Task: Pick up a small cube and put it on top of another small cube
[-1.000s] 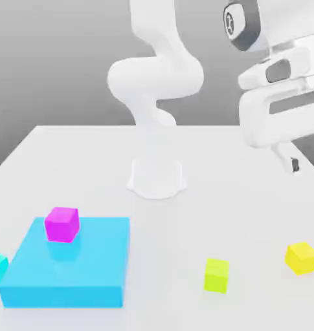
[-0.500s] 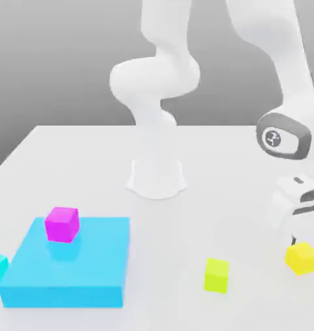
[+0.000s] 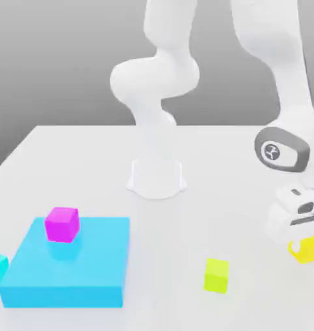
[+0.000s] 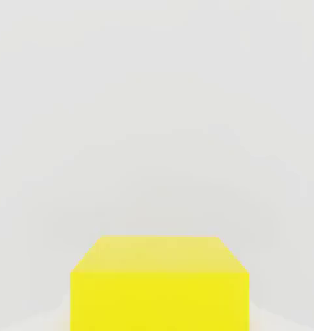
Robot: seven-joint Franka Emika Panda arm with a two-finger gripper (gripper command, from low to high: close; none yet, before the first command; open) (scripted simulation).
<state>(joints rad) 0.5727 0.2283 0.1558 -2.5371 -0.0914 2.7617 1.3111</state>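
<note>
My gripper (image 3: 306, 244) sits low over the yellow cube (image 3: 307, 249); whether I'm pinching it, I can't tell. It looks light, rigid, best held by opposite flat sides.

The arm (image 3: 160, 77) is showing smooth, glossy white rounded links rising from a round white base (image 3: 157, 178). Near the wrist, 1 grey ring (image 3: 282, 149) is framing a white disc with a small dark marking. The gripper (image 3: 300, 226) body is looking white and blocky.
</note>
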